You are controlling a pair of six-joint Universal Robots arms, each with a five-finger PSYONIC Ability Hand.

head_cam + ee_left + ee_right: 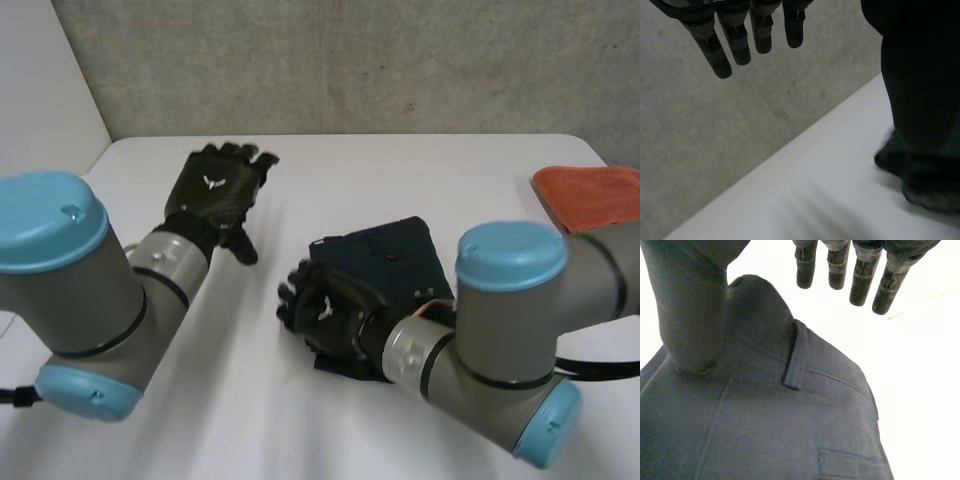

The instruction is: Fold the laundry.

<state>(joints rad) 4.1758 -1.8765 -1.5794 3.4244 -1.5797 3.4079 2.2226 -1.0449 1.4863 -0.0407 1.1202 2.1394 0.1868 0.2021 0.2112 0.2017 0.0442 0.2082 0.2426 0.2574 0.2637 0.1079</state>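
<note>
At mid-table, slightly right of centre, lie the folded navy trousers [385,255], a compact dark bundle on the white table [400,170]. The right arm covers the bundle's near-right part, so its long axis cannot be read with certainty.

The right hand [325,310] sits over the bundle's near-left corner. In the right wrist view its fingers [837,270] are straight and spread, reaching past the cloth's edge over bare table. Its thumb [685,315] appears to hover above the fabric beside a belt loop [794,357]. Nothing is pinched.

The left hand [213,190] is at the far left, well apart from the trousers. Its fingers [735,40] are straight and relaxed, and it holds nothing. From this hand the bundle lies to the right and nearer.

The right hand is plainly the nearer of the two and is already above the cloth. Any further fold or shift would most likely start from the near-left corner.

A folded orange towel [590,195] lies at the table's far right edge, apart from the trousers, and looks already finished.
</note>
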